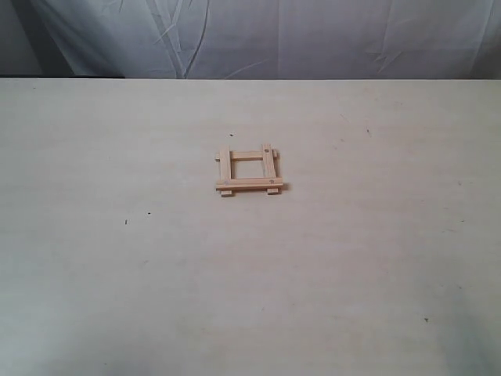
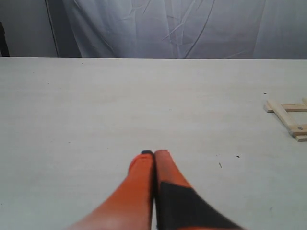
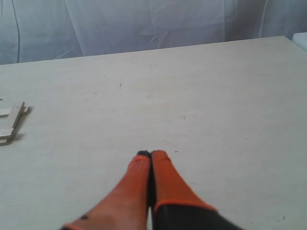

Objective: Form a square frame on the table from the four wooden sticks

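Observation:
The four wooden sticks lie together as a small square frame [image 1: 247,170] near the middle of the table [image 1: 117,274], overlapping at the corners with ends sticking out. Part of the frame [image 2: 290,119] shows at one edge of the left wrist view, and a corner of the frame [image 3: 11,122] at one edge of the right wrist view. My left gripper [image 2: 154,154] has its orange fingers pressed together with nothing between them, well away from the frame. My right gripper [image 3: 151,154] is likewise shut and empty, apart from the sticks. Neither gripper appears in the exterior view.
A creased white cloth backdrop [image 1: 258,35] hangs behind the table's far edge. A few tiny dark specks [image 1: 126,222] dot the pale tabletop.

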